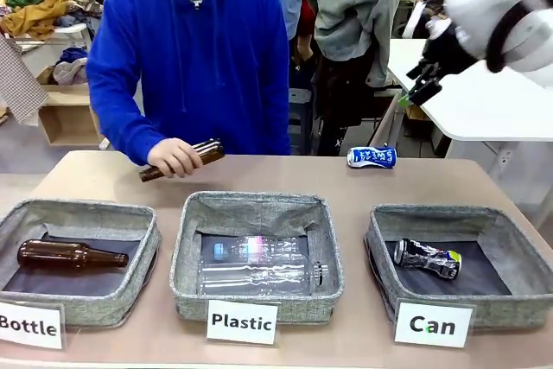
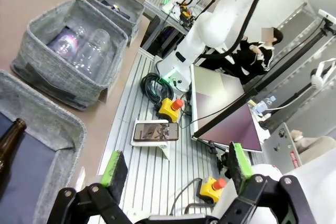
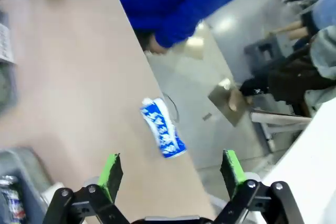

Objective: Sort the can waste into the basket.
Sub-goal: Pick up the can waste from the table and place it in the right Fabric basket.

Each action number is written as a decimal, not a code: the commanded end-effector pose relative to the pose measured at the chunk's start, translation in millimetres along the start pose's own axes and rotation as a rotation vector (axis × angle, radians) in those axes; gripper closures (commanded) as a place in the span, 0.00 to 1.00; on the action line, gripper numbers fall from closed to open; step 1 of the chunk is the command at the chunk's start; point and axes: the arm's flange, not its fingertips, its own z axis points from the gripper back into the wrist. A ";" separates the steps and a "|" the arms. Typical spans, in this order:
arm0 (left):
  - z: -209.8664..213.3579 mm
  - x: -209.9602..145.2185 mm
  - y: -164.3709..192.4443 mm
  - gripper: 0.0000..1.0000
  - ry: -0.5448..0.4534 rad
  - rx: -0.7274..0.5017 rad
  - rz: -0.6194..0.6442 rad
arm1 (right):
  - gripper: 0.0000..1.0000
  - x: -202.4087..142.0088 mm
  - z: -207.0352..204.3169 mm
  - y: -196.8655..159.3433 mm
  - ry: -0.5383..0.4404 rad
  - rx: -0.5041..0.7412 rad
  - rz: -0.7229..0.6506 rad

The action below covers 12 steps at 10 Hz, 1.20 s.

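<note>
Remote op here. The grey woven-fabric basket with the white "Can" card [image 1: 523, 257] sits at the right end of the tan bench [image 1: 95, 181]. The dented black and silver can with colourful print [image 1: 427, 258] is lying on its side inside it, on the dark lining. The other one, the crushed blue and white can [image 1: 371, 157], is on its side out on the bare bench, past that basket toward the far edge and well apart from it. My right fingers [image 1: 423, 85] hang in the air up and to the right of that can, spread wide with nothing between them. My wrist cam shows the blue and white can [image 3: 163, 128] a bit blurred, near the bench edge. My left fingers [image 2: 114, 169] are wide and empty too, over the ribbed metal deck [image 2: 152, 182] beside the bench, with the matching grey basket of clear plastic bottles [image 2: 47, 72] off to one side. The person in the blue hoodie [image 1: 199, 66] has a hand [image 1: 173, 158] wrapped around a brown glass bottle [image 1: 207, 151] at the far side of the bench. A second brown bottle [image 1: 69, 255] lies in the grey "Bottle" basket [image 1: 143, 239].
</note>
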 end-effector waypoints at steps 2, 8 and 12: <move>0.0 0.0 0.0 0.00 0.000 0.000 0.000 | 0.00 20.7 -63.2 -16.6 0.164 0.086 0.131; 141.5 -50.0 -167.9 0.00 -0.334 0.117 -0.205 | 0.00 -29.2 -204.1 -8.3 0.233 0.098 0.133; 147.0 -51.7 -161.0 0.00 -0.392 0.121 -0.194 | 0.00 -35.7 -185.2 0.1 0.241 0.128 0.147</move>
